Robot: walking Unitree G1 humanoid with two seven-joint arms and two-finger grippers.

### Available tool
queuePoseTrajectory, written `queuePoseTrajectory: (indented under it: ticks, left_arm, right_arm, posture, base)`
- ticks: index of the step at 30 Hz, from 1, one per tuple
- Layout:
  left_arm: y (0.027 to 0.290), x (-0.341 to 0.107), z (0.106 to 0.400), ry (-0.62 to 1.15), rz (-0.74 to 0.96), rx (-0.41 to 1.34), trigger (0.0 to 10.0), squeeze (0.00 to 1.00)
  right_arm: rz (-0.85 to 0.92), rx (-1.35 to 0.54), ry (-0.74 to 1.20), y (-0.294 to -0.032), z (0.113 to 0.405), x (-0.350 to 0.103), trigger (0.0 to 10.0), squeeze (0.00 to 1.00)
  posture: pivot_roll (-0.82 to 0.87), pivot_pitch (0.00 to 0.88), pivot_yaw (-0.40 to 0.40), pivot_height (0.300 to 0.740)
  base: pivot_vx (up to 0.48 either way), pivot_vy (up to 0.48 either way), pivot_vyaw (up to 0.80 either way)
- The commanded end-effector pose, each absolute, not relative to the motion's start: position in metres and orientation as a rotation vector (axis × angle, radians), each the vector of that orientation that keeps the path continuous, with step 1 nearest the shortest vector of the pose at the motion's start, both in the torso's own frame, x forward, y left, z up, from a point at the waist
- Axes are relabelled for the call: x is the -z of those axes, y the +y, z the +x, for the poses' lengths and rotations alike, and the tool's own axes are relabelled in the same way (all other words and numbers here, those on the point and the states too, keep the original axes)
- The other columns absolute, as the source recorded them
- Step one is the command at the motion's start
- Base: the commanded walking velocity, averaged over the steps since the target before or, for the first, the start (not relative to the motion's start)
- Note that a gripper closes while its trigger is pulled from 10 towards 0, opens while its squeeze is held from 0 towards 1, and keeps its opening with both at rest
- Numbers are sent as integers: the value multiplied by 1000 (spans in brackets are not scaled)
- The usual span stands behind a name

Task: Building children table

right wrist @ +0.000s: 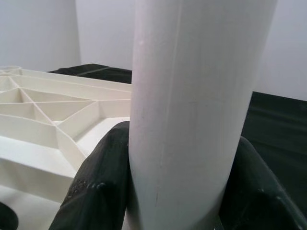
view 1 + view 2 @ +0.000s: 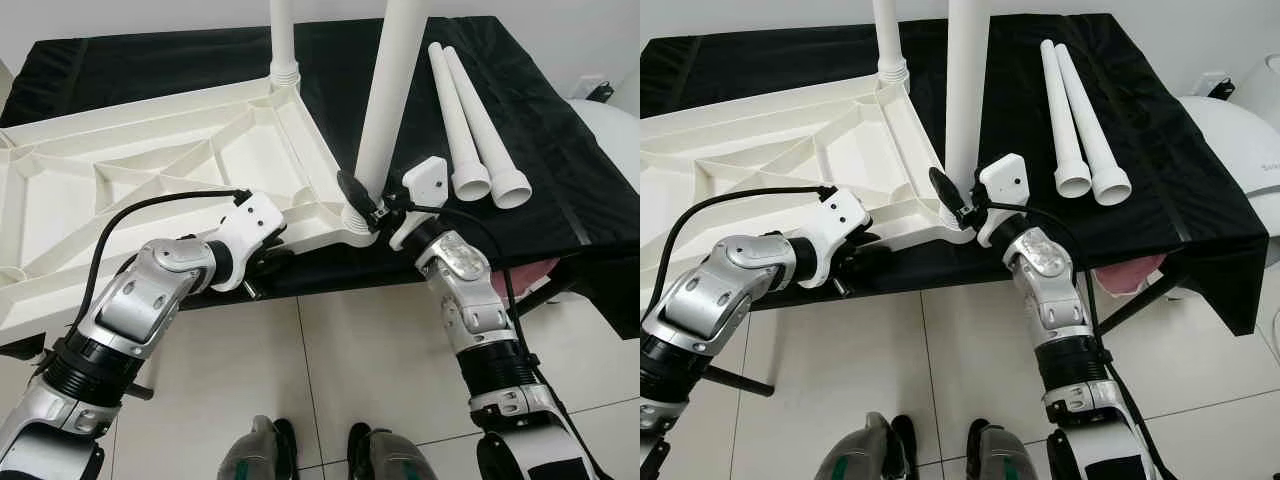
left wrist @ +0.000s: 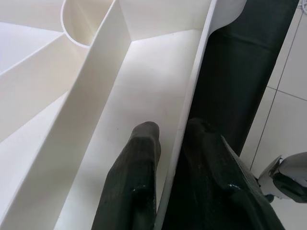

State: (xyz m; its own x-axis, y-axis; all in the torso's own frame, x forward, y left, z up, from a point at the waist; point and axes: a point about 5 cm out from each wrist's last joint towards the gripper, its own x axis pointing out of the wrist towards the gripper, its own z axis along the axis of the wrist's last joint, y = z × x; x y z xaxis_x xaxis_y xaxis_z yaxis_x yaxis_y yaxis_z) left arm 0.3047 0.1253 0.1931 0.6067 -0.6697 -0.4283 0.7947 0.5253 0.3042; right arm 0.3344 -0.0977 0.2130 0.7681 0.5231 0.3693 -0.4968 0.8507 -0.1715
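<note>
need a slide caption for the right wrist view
Right gripper clamps its black fingers around an upright white table leg, beside the ribbed underside of the overturned tabletop.

Left arm reaching forward, elbow bent; left gripper (image 3: pixel 168 158) pinching tabletop edge (image 3: pixel 192 105), one finger (image 3: pixel 136 163) inside, other outside. Right arm extending forward and up; right gripper (image 2: pixel 372 205) clamping upright leg (image 2: pixel 390 90), fingers (image 1: pixel 96 182) pressing both sides.
</note>
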Motion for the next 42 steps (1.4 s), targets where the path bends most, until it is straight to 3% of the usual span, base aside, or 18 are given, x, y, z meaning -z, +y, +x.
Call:
queuePoseTrajectory:
  ticks: [1,40,42]
  left_arm:
    - [113,-206,295,203,518,988,10000,0]
    - [110,-205,295,195,517,997,10000,0]
    - [110,-206,295,194,518,996,10000,0]
  right_arm:
    - [-68,-488,-406,-104,335,-211,10000,0]
    - [-91,-169,-390,-95,329,-206,10000,0]
    - [-105,-80,-373,-95,329,-205,10000,0]
  posture:
    - [-59,181,21,740]
    - [-61,171,15,740]
    - [-60,174,18,740]
  base:
    - [0,0,0]
    - [0,0,0]
    - [0,0,0]
